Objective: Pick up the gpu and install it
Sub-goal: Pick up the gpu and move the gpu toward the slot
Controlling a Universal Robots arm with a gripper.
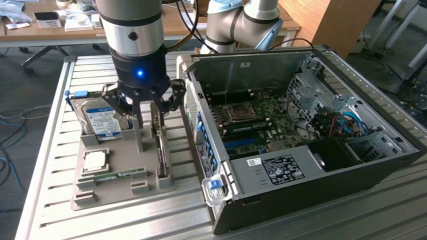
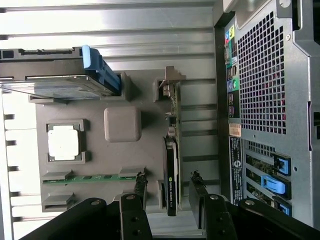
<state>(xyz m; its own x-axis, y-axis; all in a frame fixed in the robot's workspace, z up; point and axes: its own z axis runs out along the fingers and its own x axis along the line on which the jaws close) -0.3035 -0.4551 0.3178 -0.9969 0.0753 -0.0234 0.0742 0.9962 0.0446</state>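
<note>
The gpu (image 1: 161, 149) stands on its edge in a slot of the grey holder tray (image 1: 113, 194), its silver bracket at the far end. My gripper (image 1: 148, 112) hangs just above it, open. In the wrist view the two fingertips (image 2: 140, 186) straddle the black cooler end of the gpu (image 2: 171, 172) without touching it, and my gripper (image 2: 169, 189) is centred over the card. Nothing is held. The open computer case (image 1: 300, 125) lies on its side at the exterior view's right, its motherboard and blue card slots (image 1: 243, 146) exposed.
On the tray (image 2: 70, 112) also sit a silver hard drive with a blue-white label (image 1: 103, 121), a processor chip (image 1: 95, 160), a green memory stick (image 1: 120, 176) and a grey post (image 1: 138, 134) close beside the gpu. The case's back panel (image 2: 270, 100) runs close alongside the tray.
</note>
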